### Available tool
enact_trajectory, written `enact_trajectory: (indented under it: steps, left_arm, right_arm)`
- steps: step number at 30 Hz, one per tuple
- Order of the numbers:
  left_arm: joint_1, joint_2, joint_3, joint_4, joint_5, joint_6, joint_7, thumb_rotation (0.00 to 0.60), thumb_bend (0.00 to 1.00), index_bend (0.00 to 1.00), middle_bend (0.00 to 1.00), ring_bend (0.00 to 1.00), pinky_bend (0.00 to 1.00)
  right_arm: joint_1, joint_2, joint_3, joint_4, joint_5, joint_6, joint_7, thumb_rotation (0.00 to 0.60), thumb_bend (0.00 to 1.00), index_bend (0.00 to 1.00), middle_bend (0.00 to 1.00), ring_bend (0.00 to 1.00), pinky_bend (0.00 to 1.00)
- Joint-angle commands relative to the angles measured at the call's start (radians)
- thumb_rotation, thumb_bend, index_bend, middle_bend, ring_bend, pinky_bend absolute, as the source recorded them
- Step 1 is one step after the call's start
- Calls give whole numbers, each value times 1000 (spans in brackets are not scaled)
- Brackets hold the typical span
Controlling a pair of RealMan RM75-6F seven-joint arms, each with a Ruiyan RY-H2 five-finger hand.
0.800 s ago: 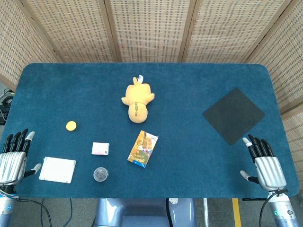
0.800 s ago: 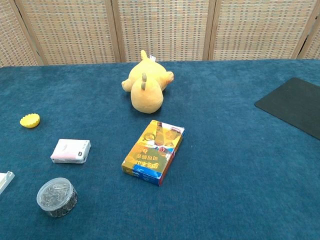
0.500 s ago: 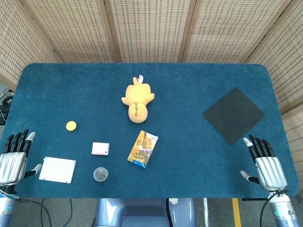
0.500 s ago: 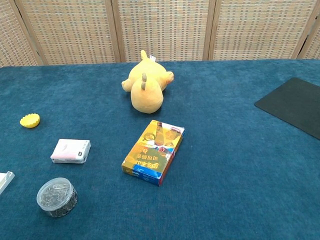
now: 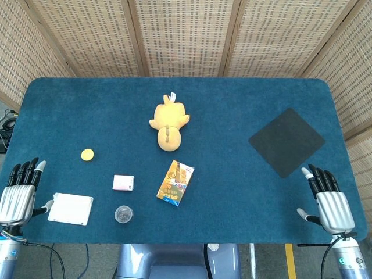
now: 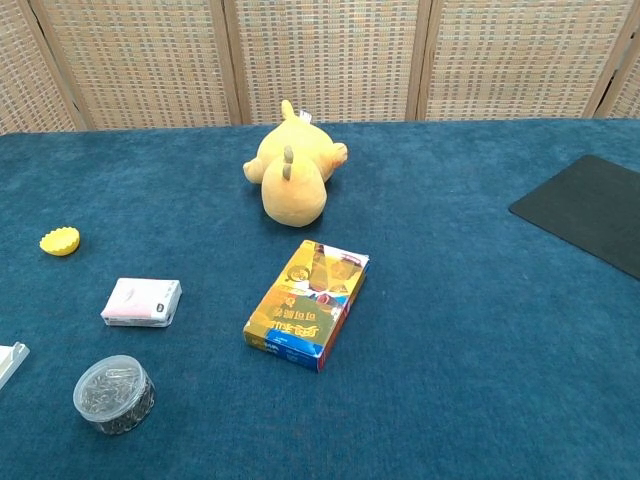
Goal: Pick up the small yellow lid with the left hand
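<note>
The small yellow lid (image 5: 87,154) (image 6: 60,241) lies flat on the blue table at the left, with bare cloth all around it. My left hand (image 5: 18,195) hovers at the table's front left corner, well short of the lid, fingers straight and apart, holding nothing. At the front right corner my right hand (image 5: 331,201) is likewise open and empty. Neither hand shows in the chest view.
A white pad (image 5: 70,208) lies beside my left hand. A pink packet (image 5: 123,182) (image 6: 142,302), a clear round tub (image 5: 123,214) (image 6: 114,394), a colourful box (image 5: 175,182) (image 6: 308,304), a yellow plush toy (image 5: 168,124) (image 6: 291,176) and a dark mat (image 5: 286,141) (image 6: 590,209) also lie on the table.
Both hands have barely moved. Nothing on the table has moved.
</note>
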Motion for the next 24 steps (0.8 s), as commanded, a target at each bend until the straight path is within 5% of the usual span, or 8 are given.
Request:
enact_trajectory:
  steps: [1, 15, 24]
  left_arm:
    - [-16, 5, -9, -4, -4, -22, -5, 600, 184, 0, 0, 0, 0]
    - [-224, 52, -133, 48, -159, -338, -76, 600, 191, 4, 0, 0, 0]
    - [-417, 25, -196, 177, -443, -615, -6, 600, 196, 215, 0, 0, 0]
  right_arm:
    - [-1, 2, 0, 0, 4, -2, 4, 600, 0, 44, 0, 0, 43]
    - [1, -1, -2, 1, 5, -9, -3, 600, 0, 57, 0, 0, 43]
    - [6, -5, 1, 9, 16, -22, 0, 600, 0, 56, 0, 0, 43]
